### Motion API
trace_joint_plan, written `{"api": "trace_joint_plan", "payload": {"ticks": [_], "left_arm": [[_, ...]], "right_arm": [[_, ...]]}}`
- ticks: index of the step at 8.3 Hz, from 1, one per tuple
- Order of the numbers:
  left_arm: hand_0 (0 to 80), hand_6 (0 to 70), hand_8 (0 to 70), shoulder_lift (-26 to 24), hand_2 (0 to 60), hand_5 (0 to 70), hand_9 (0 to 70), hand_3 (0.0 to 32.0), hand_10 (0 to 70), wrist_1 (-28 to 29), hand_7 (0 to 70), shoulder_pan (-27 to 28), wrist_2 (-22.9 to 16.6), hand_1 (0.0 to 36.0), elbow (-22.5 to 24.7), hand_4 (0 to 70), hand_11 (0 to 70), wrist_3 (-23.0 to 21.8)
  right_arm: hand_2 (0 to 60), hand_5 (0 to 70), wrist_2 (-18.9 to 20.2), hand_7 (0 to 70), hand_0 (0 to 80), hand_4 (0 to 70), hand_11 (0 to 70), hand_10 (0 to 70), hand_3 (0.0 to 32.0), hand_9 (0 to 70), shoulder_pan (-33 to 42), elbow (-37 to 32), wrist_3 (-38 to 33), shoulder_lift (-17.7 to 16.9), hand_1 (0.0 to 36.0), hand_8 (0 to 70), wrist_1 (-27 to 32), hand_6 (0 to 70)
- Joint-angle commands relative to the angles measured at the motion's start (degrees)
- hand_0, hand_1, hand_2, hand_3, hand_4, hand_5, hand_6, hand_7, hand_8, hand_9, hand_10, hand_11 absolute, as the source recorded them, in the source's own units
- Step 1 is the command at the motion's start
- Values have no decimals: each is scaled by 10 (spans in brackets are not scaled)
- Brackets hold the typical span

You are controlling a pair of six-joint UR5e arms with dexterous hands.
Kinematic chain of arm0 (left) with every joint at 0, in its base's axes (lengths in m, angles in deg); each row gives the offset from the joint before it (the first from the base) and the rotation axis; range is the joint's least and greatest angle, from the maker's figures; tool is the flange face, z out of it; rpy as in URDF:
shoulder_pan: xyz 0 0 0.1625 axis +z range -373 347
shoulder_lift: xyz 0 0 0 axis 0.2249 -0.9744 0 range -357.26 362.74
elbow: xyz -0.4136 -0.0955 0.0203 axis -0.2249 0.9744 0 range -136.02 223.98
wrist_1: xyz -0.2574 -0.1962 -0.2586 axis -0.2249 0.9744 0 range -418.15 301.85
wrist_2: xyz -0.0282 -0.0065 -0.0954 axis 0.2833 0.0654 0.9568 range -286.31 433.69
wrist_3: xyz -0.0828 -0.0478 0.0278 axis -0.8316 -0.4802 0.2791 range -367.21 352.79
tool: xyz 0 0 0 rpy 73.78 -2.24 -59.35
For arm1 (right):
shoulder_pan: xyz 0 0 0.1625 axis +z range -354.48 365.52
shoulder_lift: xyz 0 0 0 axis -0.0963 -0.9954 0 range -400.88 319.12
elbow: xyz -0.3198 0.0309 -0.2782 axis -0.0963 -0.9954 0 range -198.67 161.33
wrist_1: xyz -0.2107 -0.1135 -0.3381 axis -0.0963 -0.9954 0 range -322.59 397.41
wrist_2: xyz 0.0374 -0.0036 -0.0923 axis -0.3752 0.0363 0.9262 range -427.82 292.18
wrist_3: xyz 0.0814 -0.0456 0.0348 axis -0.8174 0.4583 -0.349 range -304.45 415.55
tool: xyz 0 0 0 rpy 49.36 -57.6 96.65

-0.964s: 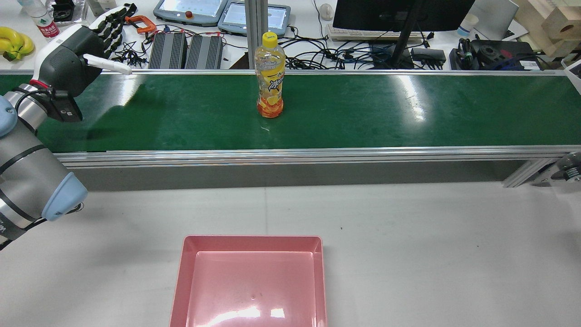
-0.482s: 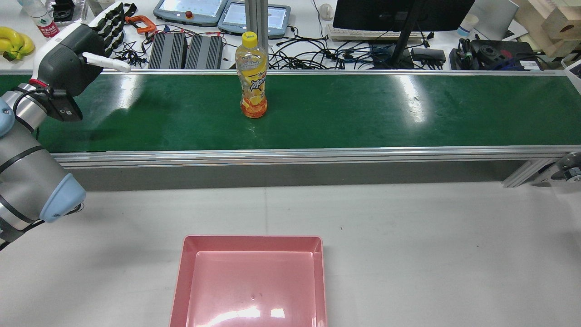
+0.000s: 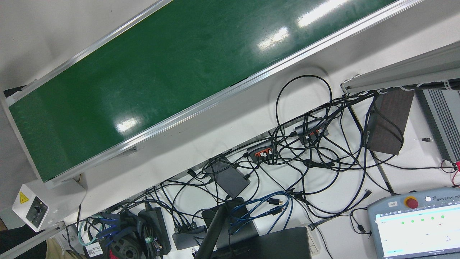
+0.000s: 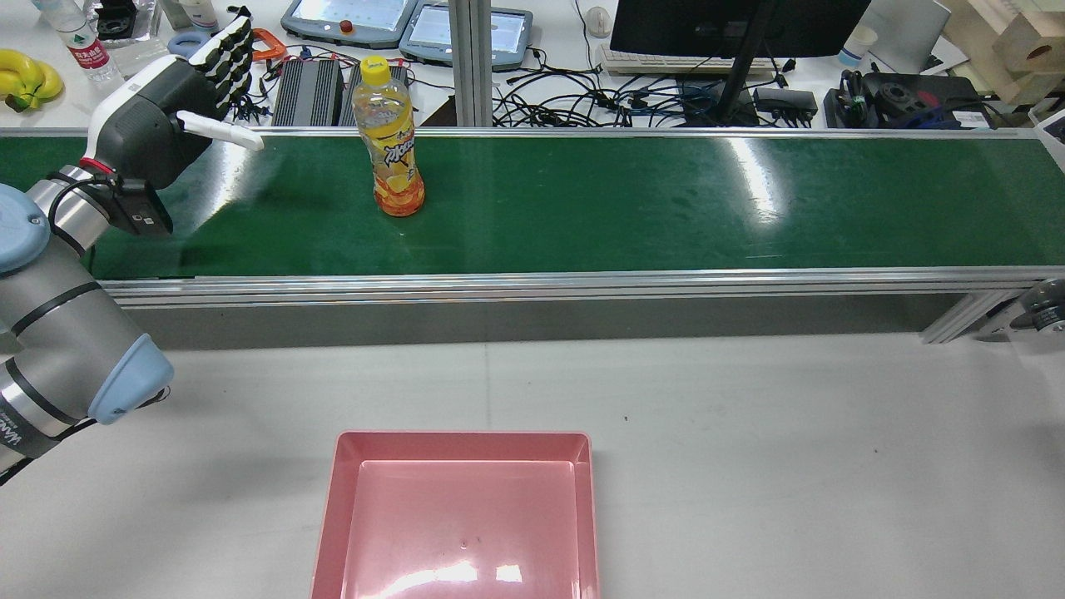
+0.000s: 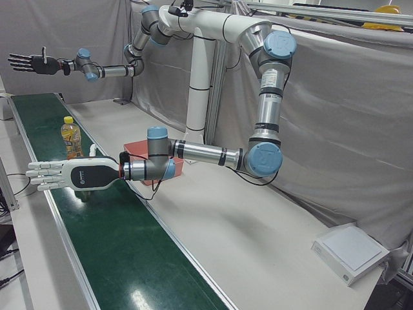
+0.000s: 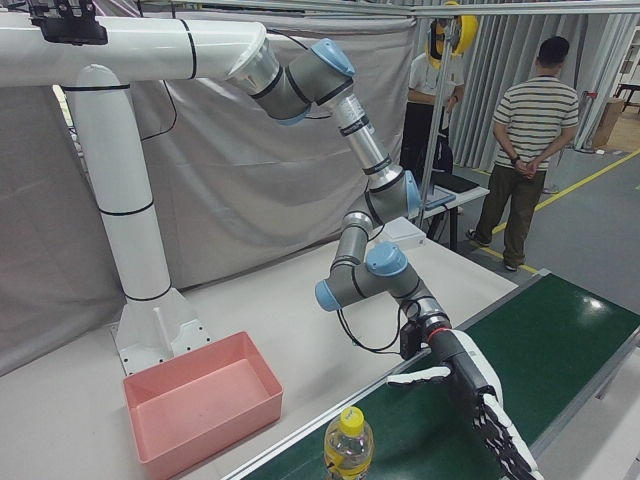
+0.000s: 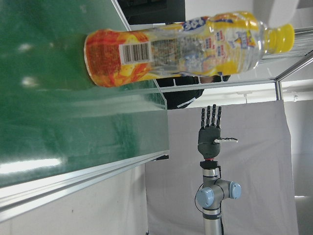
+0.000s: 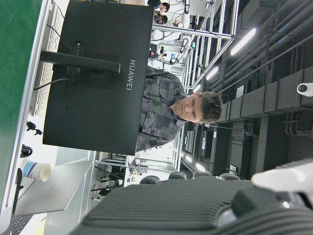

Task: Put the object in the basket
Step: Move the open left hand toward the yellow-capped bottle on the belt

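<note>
An orange drink bottle [image 4: 391,146] with a yellow cap stands upright on the green conveyor belt [image 4: 666,200], left of its middle. It also shows in the left-front view [image 5: 71,139], the right-front view [image 6: 348,448] and the left hand view [image 7: 186,46]. My left hand [image 4: 179,104] is open with fingers straight, held over the belt left of the bottle and apart from it [image 5: 61,175] [image 6: 478,405]. My right hand [image 5: 29,62] is open and empty, high over the belt's far end [image 7: 210,132]. The empty pink basket [image 4: 462,516] sits on the grey table near me [image 6: 200,405].
Beyond the belt lies a bench with a monitor [image 4: 732,25], tangled cables [image 3: 305,151], teach pendants and bananas [image 4: 29,75]. A belt control box [image 3: 34,210] sits at one end. Two people [image 6: 525,150] stand behind the station. A white box [image 5: 352,252] lies on the table.
The bottle has ridden the belt leftward towards my left hand. My left hand has shifted slightly right, still open.
</note>
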Motion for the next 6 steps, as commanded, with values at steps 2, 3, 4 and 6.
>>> {"api": "trace_joint_plan", "payload": {"ticks": [2,3,4,6], "left_arm": [[648,0,0,-1,0,88,0,0,0,6,0,3,-11,122,2,0,0,-1],[650,0,0,-1,0,91,0,0,0,12,0,3,-20,122,3,0,0,-2],[646,0,0,-1,0,89,0,0,0,16,0,3,-29,121,4,0,0,-2],[652,0,0,-1,0,85,0,0,0,17,0,3,-35,122,11,0,0,-3]], "right_arm": [[0,0,0,0,0,0,0,0,0,0,0,0,0,0,0,0,0,0],[0,0,0,0,0,0,0,0,0,0,0,1,0,0,0,0,0,0],[0,0,0,0,0,0,0,0,0,0,0,0,0,0,0,0,0,0],[0,0,0,0,0,0,0,0,0,0,0,0,0,0,0,0,0,0]]}}
